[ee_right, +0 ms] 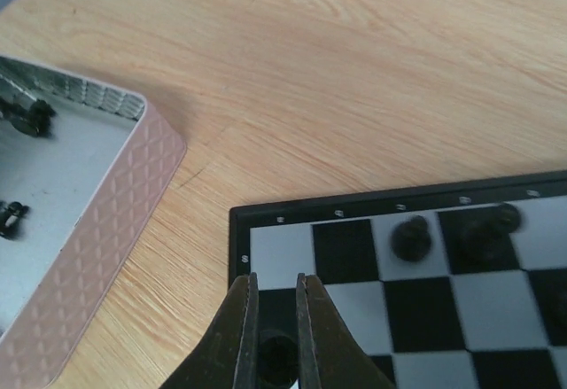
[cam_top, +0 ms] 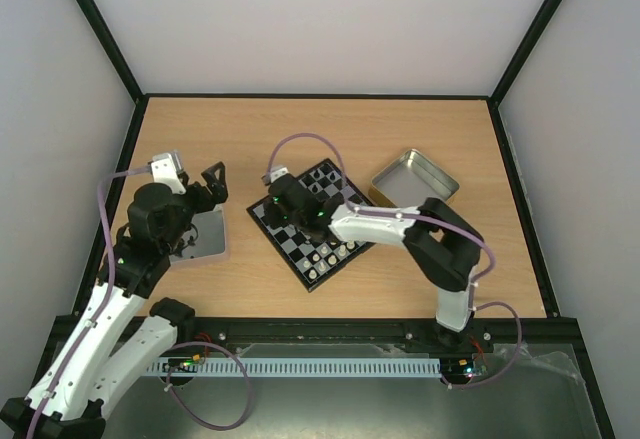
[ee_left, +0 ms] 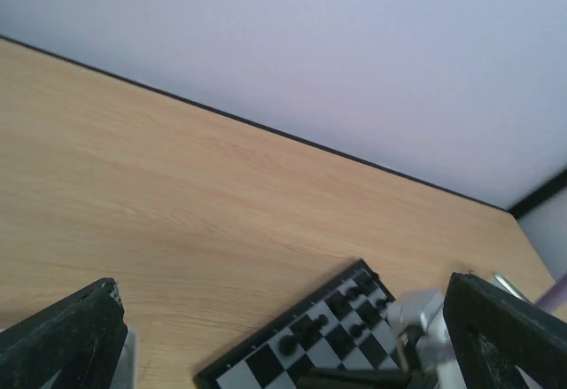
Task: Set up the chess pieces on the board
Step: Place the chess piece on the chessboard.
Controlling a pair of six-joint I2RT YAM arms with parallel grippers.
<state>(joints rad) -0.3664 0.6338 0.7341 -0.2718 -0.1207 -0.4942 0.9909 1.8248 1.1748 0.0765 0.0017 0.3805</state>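
Observation:
The board [cam_top: 300, 249] lies at an angle in the middle of the table. Black chess pieces [cam_top: 325, 184] stand along its far side and white ones [cam_top: 327, 255] along its near side. My right gripper [cam_top: 272, 211] is low over the board's left corner. In the right wrist view that gripper [ee_right: 275, 279] is shut on a black chess piece [ee_right: 281, 360] above a dark square, with two black pieces [ee_right: 412, 237] standing further along the edge. My left gripper [cam_top: 205, 184] hovers wide open and holds nothing; its fingers [ee_left: 71, 336] frame the board [ee_left: 266, 364].
A shallow tin [cam_top: 205, 236] lies under my left arm; in the right wrist view this tin [ee_right: 115, 194] holds loose black pieces [ee_right: 27, 116]. A second metal tin [cam_top: 415, 181] sits right of the board. Black frame rails border the table.

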